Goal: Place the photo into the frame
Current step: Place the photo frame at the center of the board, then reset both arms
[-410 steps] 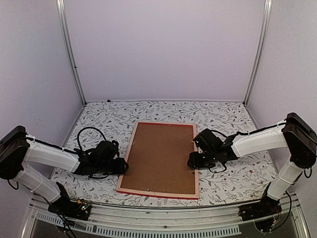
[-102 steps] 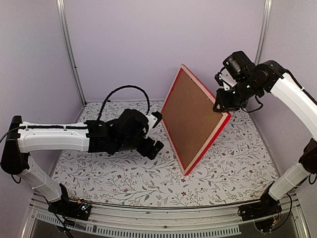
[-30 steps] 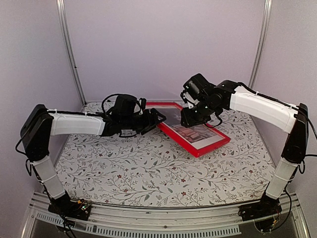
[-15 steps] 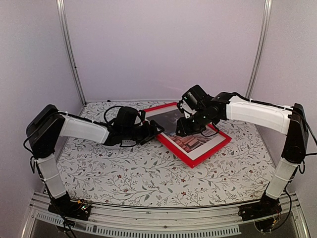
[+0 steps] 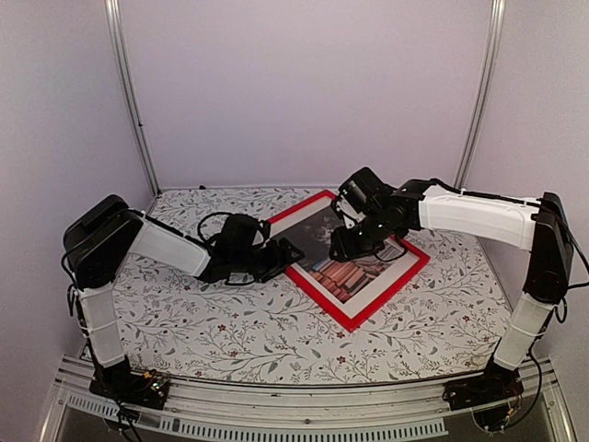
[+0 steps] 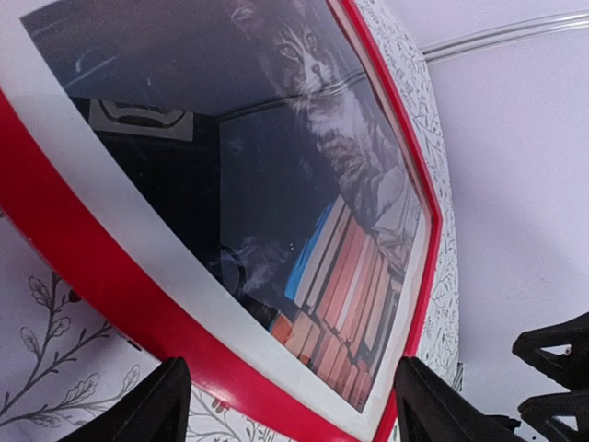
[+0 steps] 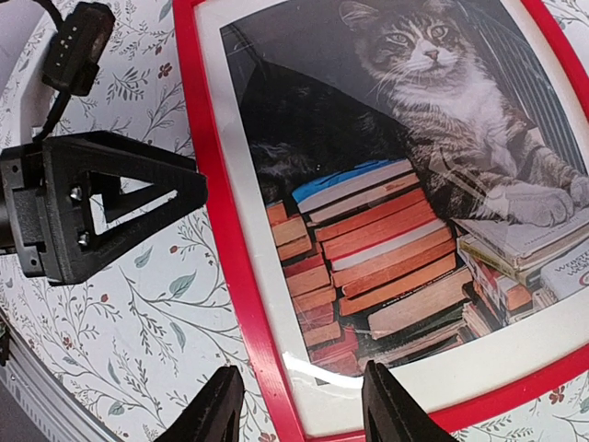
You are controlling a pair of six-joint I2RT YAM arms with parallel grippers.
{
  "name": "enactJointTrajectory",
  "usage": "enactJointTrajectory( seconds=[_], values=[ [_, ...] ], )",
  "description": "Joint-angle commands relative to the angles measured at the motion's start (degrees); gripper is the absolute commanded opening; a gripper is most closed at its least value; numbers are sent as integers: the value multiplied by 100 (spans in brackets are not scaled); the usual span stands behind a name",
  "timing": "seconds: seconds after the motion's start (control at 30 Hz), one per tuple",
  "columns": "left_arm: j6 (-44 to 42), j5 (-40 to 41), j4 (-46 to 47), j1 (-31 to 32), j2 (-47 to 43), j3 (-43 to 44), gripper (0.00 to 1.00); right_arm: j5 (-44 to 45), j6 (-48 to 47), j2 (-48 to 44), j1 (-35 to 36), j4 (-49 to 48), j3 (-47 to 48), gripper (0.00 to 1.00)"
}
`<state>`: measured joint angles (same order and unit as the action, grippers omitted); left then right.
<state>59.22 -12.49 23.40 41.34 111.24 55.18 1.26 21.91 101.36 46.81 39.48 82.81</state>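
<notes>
The red frame (image 5: 396, 290) lies face up on the flowered table, right of centre. Behind its glass sits the photo (image 5: 345, 274) of a tabby cat above stacked books, ringed by a white mat. My left gripper (image 5: 283, 250) is low at the frame's left rail, open; in the left wrist view the gripper (image 6: 294, 410) has the red rail (image 6: 110, 304) running under its spread fingers. My right gripper (image 5: 339, 247) hovers over the frame, open; in the right wrist view the gripper (image 7: 304, 410) straddles the rail (image 7: 241, 304) without touching, above the photo (image 7: 405, 230).
A flowered cloth (image 5: 239, 322) covers the table. Lilac walls and metal posts (image 5: 129, 101) close in the back and sides. The left gripper's black finger (image 7: 101, 198) sits just beside the frame's left rail. Black cable loops behind the left wrist (image 5: 216, 226).
The frame has come down from a tilt to lie flat, face up. Both grippers have lowered with it, and the left arm has drawn back toward the near left.
</notes>
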Motion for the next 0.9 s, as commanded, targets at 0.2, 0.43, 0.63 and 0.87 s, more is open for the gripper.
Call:
enactJointTrajectory(
  seconds=[0.2,0.43,0.63,0.87],
  values=[
    [-438,199,74,-44,-449,-351,89,280,183,-498,-287,-62,-562,51],
    [-1894,1135,-1286,-59,-1467,-133,100,517,346,-1003,-711,-227,-1281,58],
    [-3118,2362,-2655,-167,-2574,191,100,758,312,-1589,-1230,-418,-1701,65],
    [-3883,3224,-3218,-361,-3676,95,100,1469,209,-2143,-1417,-707,-1907,74]
  ],
)
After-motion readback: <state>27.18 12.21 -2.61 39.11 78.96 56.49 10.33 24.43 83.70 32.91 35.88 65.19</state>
